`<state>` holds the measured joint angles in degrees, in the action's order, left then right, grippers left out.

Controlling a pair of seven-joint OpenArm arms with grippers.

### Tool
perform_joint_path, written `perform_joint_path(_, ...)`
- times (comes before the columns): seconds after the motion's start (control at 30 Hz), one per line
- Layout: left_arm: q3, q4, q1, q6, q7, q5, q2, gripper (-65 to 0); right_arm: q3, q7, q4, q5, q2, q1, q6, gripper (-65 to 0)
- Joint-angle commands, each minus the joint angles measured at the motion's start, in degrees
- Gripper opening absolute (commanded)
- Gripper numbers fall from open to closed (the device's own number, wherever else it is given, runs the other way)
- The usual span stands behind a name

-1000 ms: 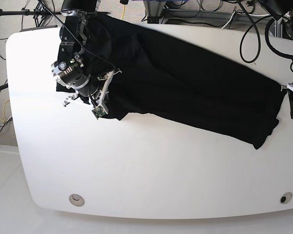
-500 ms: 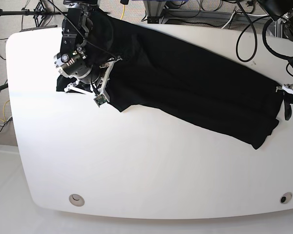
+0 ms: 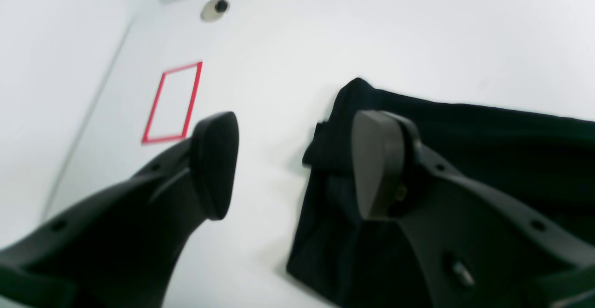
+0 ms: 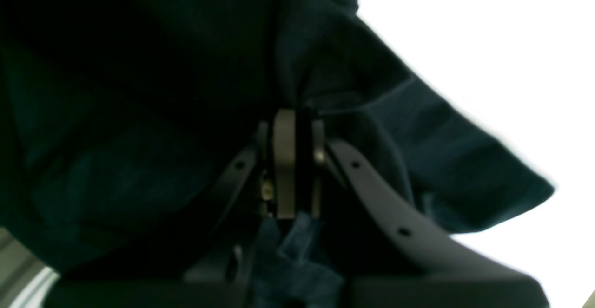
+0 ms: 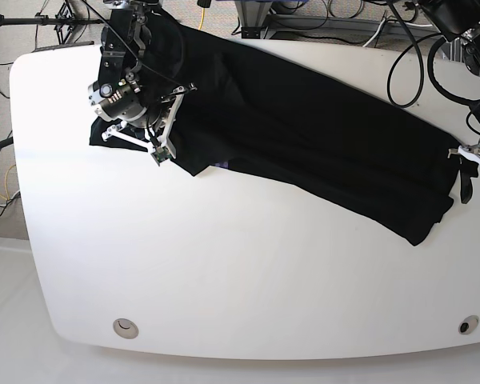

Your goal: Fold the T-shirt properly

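Note:
The black T-shirt (image 5: 304,136) lies stretched in a long diagonal band from the table's far left to its right side. My right gripper (image 5: 144,120) is at the shirt's far-left end. In the right wrist view the gripper (image 4: 294,159) is shut on a bunched fold of the black cloth (image 4: 139,89), which is lifted around it. My left gripper (image 5: 478,180) is at the shirt's right end. In the left wrist view it (image 3: 295,164) is open and empty, with one finger (image 3: 376,164) over the shirt's edge (image 3: 488,136) and the other over bare table.
The white table (image 5: 224,272) has a hole near each front corner (image 5: 126,326) (image 5: 464,325). A red tape outline (image 3: 172,103) lies by the right edge, beside my left gripper. Cables and stands crowd the floor behind the table (image 5: 320,16).
My right gripper has moved toward the back edge with the cloth in it, dragging the shirt's left part backward. The shirt's right end slid slightly left. The left gripper shifted a little toward the front.

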<state>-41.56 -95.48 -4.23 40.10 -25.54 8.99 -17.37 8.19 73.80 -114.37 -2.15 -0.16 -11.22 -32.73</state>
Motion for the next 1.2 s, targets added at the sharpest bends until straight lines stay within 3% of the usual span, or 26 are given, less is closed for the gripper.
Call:
perform_joint_path(0.0,-0.42,0.49,1.37,-0.32,1.32,0.81,-1.32,-28.9,0.03,-0.09,-1.02,-0.09,0.21,-0.34,1.65,-65.0)
perform_joint_path(0.13,-0.42,1.99,1.37,-0.32,1.41,0.81,-1.4,-28.9,0.03,0.0,-0.93,-0.09,0.21,-2.1,4.03,-65.0)
perform_joint_path(0.5,-0.15,2.25,1.46,-0.32,1.41,0.81,-2.02,-28.9,0.03,0.0,2.15,-0.18,0.21,-2.97,4.55,-65.0)
perform_joint_path(0.73,0.99,2.25,1.46,-0.32,1.5,0.81,-2.11,-28.9,0.03,0.0,3.03,-0.18,0.21,-2.62,6.66,-64.4)
perform_joint_path(0.83,1.34,2.25,1.46,-0.32,1.5,0.81,-2.11,-28.9,0.03,0.0,2.85,-0.18,0.21,-2.62,6.66,-58.4)
perform_joint_path(1.07,1.43,1.9,1.46,-0.1,1.5,0.81,-2.2,-28.8,-0.41,0.0,1.27,-0.44,0.3,-2.89,6.31,-32.6)
perform_joint_path(1.17,1.43,1.81,1.46,-0.1,1.5,0.9,-2.2,-28.8,-0.41,0.0,0.04,-0.44,0.3,-2.97,6.23,-24.4)
